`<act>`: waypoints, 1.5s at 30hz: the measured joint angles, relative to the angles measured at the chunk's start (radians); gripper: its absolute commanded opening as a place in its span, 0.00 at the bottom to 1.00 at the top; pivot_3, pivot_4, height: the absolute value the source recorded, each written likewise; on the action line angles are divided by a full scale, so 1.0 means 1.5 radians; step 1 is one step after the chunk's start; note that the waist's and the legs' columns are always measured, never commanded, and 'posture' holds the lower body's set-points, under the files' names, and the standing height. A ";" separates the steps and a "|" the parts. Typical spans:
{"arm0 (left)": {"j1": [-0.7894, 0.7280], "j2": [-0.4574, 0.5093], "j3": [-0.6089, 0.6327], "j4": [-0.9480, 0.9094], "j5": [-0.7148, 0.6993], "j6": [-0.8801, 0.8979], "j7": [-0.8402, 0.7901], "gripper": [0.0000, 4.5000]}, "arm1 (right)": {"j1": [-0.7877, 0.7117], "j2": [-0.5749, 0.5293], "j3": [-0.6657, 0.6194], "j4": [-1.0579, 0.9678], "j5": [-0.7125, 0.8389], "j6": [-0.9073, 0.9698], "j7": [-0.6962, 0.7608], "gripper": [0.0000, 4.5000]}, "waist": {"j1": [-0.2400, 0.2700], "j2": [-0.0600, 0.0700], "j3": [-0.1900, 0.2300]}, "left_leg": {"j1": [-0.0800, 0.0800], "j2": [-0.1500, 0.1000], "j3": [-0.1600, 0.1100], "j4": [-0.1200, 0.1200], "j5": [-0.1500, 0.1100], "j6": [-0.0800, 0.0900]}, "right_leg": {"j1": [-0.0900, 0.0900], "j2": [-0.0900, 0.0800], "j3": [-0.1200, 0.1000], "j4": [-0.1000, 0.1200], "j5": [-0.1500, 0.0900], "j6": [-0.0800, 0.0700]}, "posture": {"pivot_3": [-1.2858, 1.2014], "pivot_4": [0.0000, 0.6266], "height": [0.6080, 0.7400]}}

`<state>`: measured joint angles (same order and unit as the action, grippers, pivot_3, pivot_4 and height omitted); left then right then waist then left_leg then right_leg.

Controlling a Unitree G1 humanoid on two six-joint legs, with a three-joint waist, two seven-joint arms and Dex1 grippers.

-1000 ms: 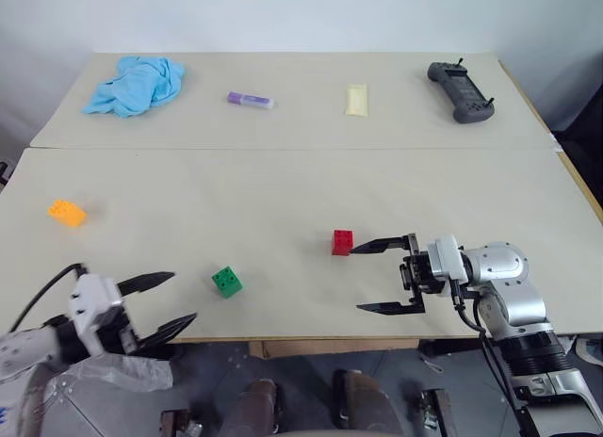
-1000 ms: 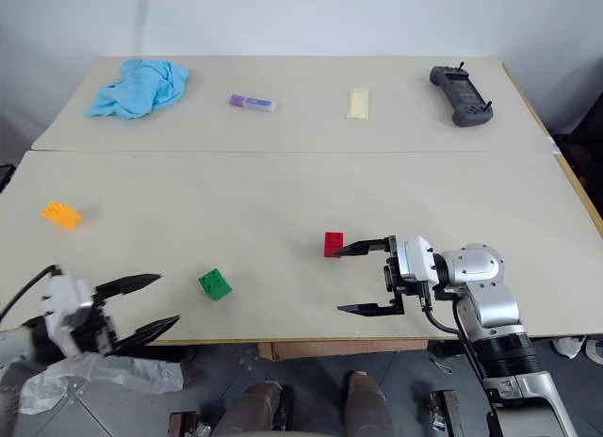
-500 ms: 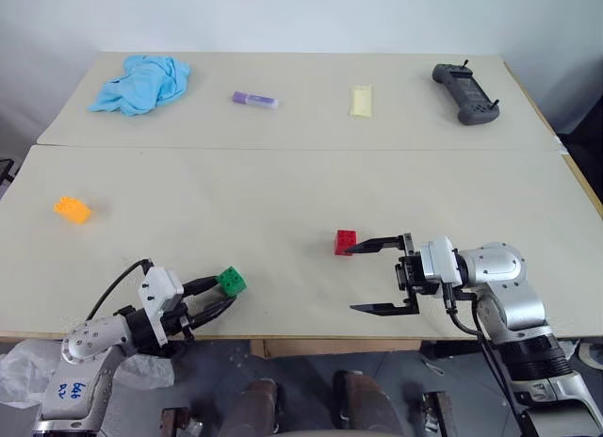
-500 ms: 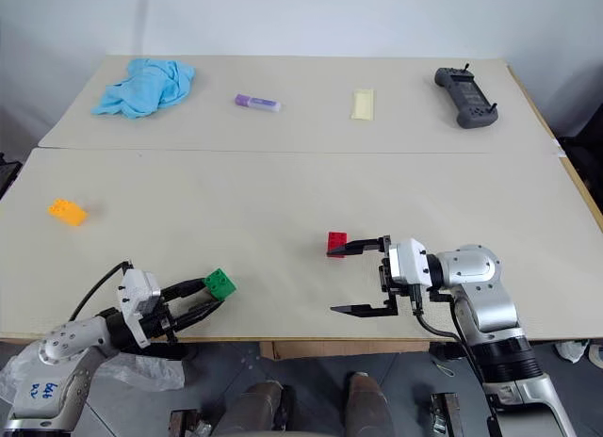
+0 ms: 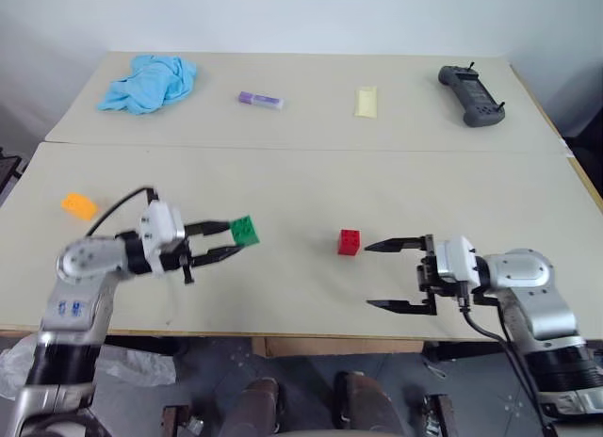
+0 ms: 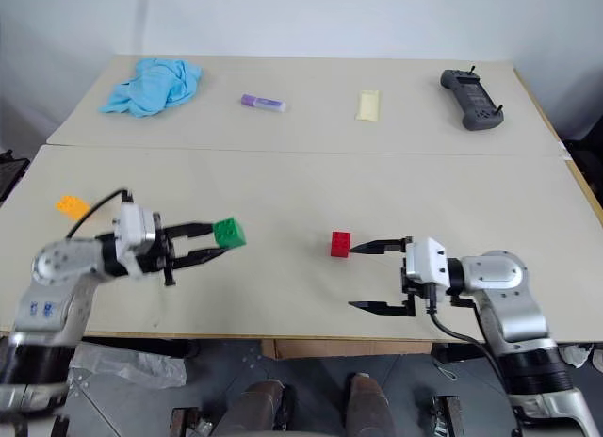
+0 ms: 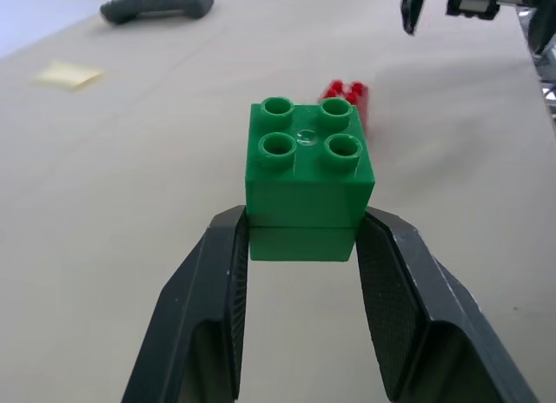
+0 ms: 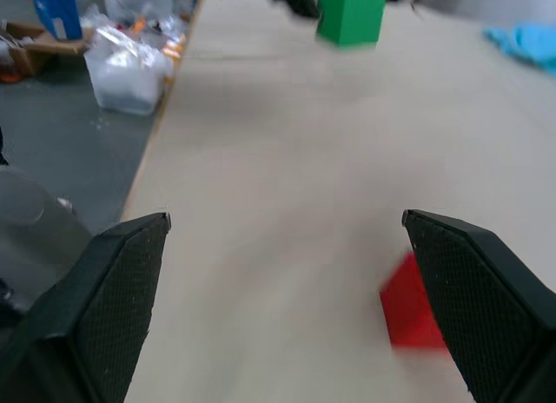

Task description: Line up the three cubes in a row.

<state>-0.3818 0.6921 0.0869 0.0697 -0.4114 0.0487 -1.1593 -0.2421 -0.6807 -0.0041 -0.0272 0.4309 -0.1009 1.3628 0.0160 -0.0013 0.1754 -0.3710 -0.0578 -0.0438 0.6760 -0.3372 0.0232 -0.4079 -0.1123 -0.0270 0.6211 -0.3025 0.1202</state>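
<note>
Cubes you're lining up are studded: green cube (image 7: pixel 309 175) pinched in left gripper (image 5: pixel 229 243), red cube (image 5: pixel 349 241) centre beside right gripper's (image 5: pixel 384 275) spread jaws, orange cube (image 5: pixel 78 206) far left.

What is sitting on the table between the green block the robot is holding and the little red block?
Nothing: in the head views, only bare table separates the green cube, held by the left gripper, from the red cube.

Three studded plastic cubes: one green (image 5: pixel 246 230), one red (image 5: pixel 349 241), one orange-yellow (image 5: pixel 78 206). One blue cloth (image 5: pixel 148 82), one purple bar (image 5: pixel 259 100), one pale yellow bar (image 5: pixel 366 101), one dark handheld controller (image 5: pixel 472 94).
</note>
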 measured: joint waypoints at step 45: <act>-0.396 -0.204 -0.097 0.707 0.211 -0.261 -0.227 0.99 | 0.169 0.008 -0.042 -0.160 -0.014 0.026 -0.164 1.00 | 0.004 -0.001 0.001 | -0.003 0.000 0.001 0.005 0.000 0.002 | -0.001 0.004 -0.007 0.003 0.001 0.002 | 0.52 0.24 1.00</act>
<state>-0.9754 0.3855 -0.0587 1.1303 -0.0947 -0.3426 -1.5003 0.0117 -0.6691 -0.0667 -0.2668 0.4097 -0.0616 1.1170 0.0215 -0.0031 0.1764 -0.3754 -0.0581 -0.0423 0.6833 -0.3375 0.0263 -0.4092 -0.1063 -0.0370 0.6263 -0.3008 0.1234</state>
